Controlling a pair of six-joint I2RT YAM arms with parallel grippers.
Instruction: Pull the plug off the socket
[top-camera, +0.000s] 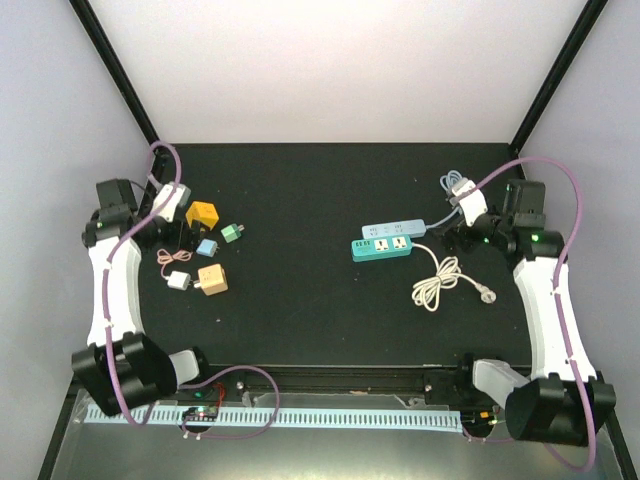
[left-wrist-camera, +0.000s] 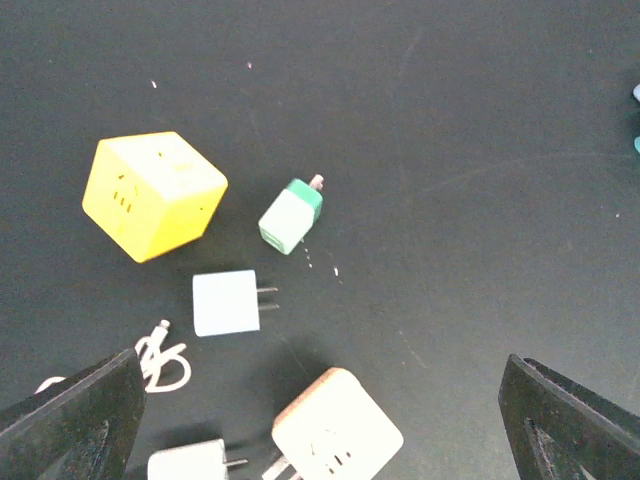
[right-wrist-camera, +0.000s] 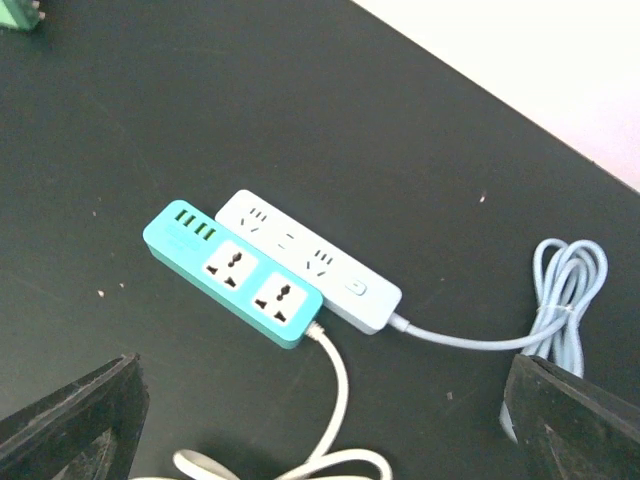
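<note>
A teal power strip (top-camera: 381, 247) lies against a pale blue-white strip (top-camera: 393, 229) at the right of the black table; both show in the right wrist view, the teal strip (right-wrist-camera: 235, 275) and the white strip (right-wrist-camera: 310, 260), with every socket empty. On the left lie a yellow cube socket (left-wrist-camera: 153, 195), a green plug (left-wrist-camera: 291, 215), a pale blue plug (left-wrist-camera: 227, 303), a peach cube socket (left-wrist-camera: 337, 430) and a white plug (left-wrist-camera: 188, 462), all loose and apart. My left gripper (left-wrist-camera: 320, 400) hangs open above them. My right gripper (right-wrist-camera: 320, 400) is open above the strips.
The teal strip's white cable (top-camera: 437, 280) lies coiled in front of it, its end plug free. The white strip's grey-blue cable (top-camera: 455, 185) is bundled at the back right. A thin white lead (left-wrist-camera: 160, 360) curls by the white plug.
</note>
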